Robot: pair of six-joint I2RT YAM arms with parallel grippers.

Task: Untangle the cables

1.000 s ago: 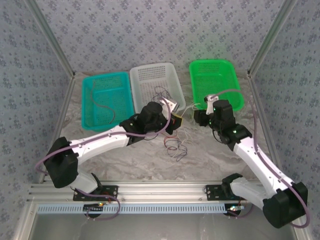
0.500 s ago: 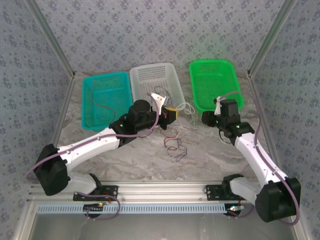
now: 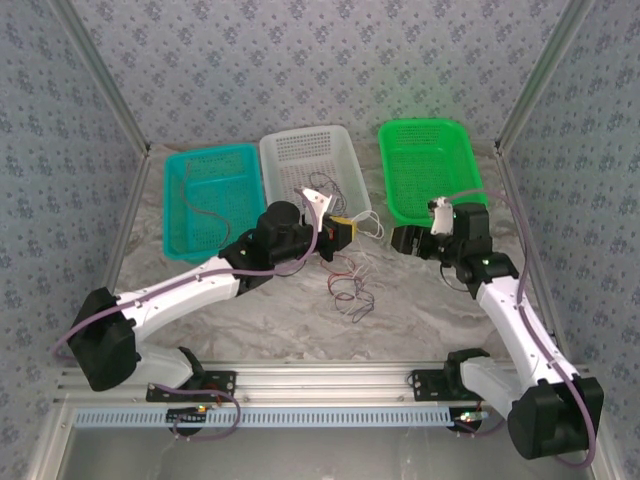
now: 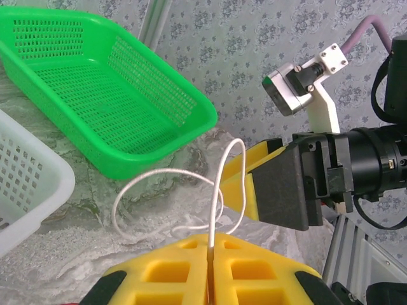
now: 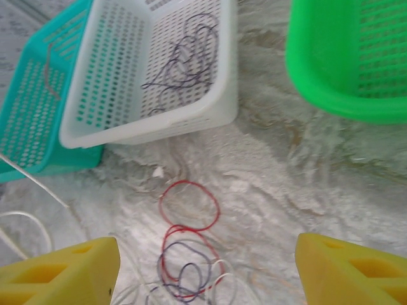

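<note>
Teal basket: stood at far left of the row of three, on the surface, its right side just beside the white basket.
Reddish cable: one thin strand lay inside the teal basket, on its mesh floor.
White basket: stood in the middle of the row, between the teal and the green baskets.
Dark cables: a loose purple-black scribble of loops lay inside the white basket, toward its right half.
Left pincer: yellow fingers pressed together, clamped on the whitish cable; in the overhead view it hung at the white basket's near right corner.
Whitish cable: rose from the seam between the left pincer's fingers, arched up and curled back in a loop over the surface, in front of the green basket.
Tangled cables: red, dark and whitish loops overlapped in a small heap on the surface, below the white basket and between the two arms; one red ring lay at the heap's far edge.
Right pincer: yellow fingers wide apart, holding nothing, above the heap, facing the left pincer.
Green basket: stood at far right of the row, apart from the white basket.
</note>
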